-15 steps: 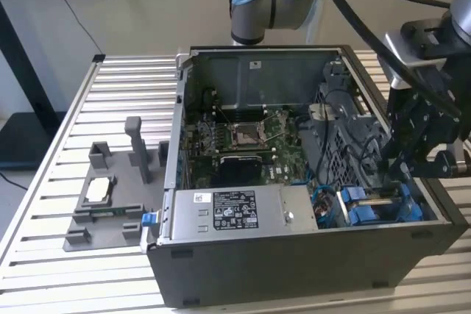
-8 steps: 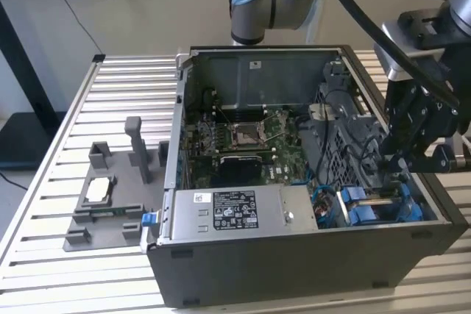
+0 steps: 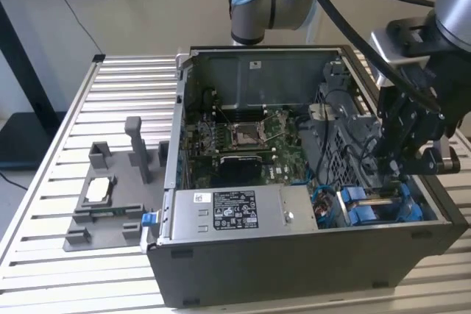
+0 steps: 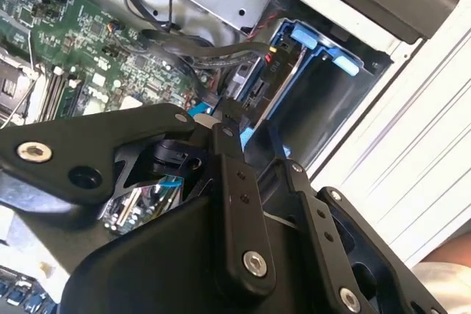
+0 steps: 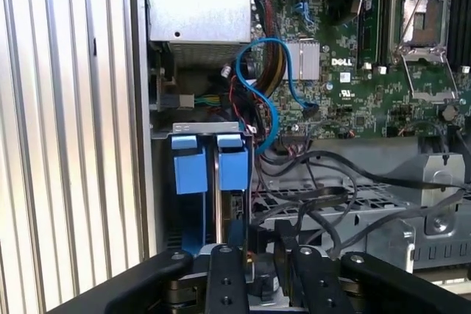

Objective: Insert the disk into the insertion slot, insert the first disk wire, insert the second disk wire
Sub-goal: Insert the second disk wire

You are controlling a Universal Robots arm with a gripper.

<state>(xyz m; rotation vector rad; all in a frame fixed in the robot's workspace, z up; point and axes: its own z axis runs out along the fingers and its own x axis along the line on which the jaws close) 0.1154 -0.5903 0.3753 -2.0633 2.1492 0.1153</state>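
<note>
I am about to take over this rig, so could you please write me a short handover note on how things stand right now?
Gripper: low inside the open case, at the drive bay; its grip state cannot be judged.
Disk: in its blue frame, seated in the insertion slot.
Wires: a black connector sits right at the gripper tip, against the disk's end; dark cables lie loose over the perforated metal beside the slot.
Done: disk insertion looks complete.
Left: neither disk wire can be confirmed as plugged in; treat both as open.
</note>
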